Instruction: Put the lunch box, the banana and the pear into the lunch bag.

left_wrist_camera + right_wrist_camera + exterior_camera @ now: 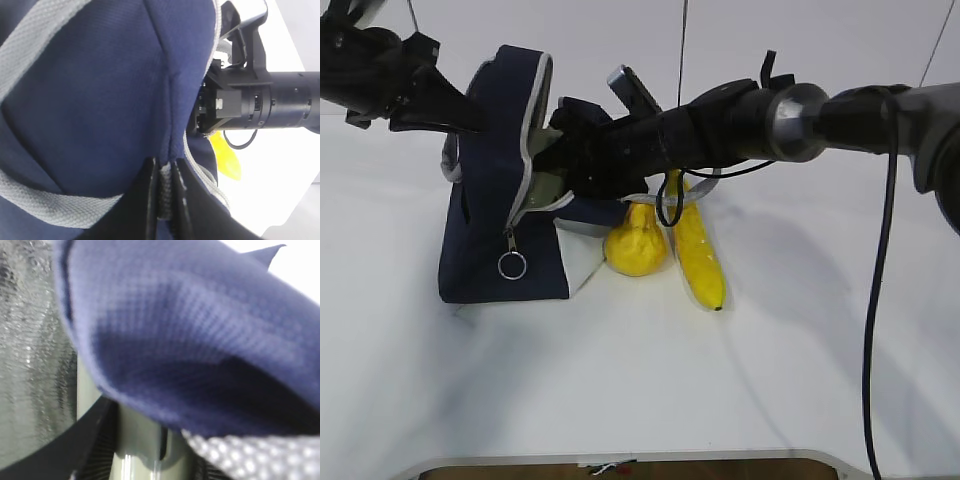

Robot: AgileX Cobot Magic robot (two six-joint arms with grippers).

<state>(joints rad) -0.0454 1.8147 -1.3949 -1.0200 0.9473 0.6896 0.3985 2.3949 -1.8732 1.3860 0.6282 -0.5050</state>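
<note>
While the left gripper is pinching the lunch bag fabric, the right gripper, inside its opening, is clamping the sage lunch box. At the bag's 3 o'clock, pear and banana are lying.

A white table fills the scene, with a rounded front edge and a pale wall behind.
</note>
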